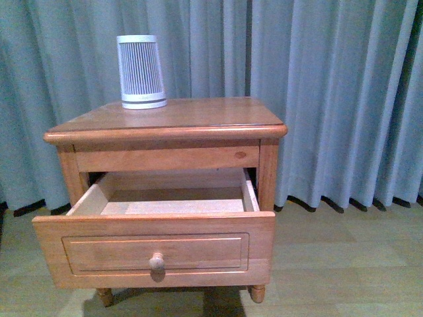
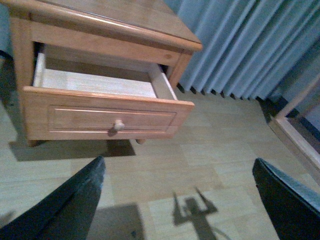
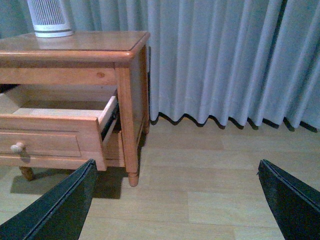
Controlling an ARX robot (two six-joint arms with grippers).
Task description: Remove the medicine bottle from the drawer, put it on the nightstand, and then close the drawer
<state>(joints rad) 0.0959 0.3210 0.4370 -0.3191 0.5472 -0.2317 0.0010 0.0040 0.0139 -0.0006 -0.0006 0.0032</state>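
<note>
The nightstand [image 1: 198,115] stands in front of me with its drawer [image 1: 155,254] pulled far out, round knob [image 1: 156,262] facing me. The pale drawer bottom that shows looks bare; the strip behind the front panel is hidden. The medicine bottle is out of view in every view. No arm shows in the front view. My left gripper [image 2: 179,170] hangs open over the floor, short of the drawer [image 2: 100,117] and off to its right. My right gripper [image 3: 177,167] is open too, over floor to the right of the nightstand [image 3: 80,42] and drawer [image 3: 50,135].
A large ribbed white-grey cylinder [image 1: 141,71] stands at the back left of the nightstand top. Blue-grey curtains [image 1: 330,79] hang right behind. A wooden bed frame [image 2: 295,130] edges the floor at the far right. Pale wood flooring [image 3: 210,175] lies to the right of the nightstand.
</note>
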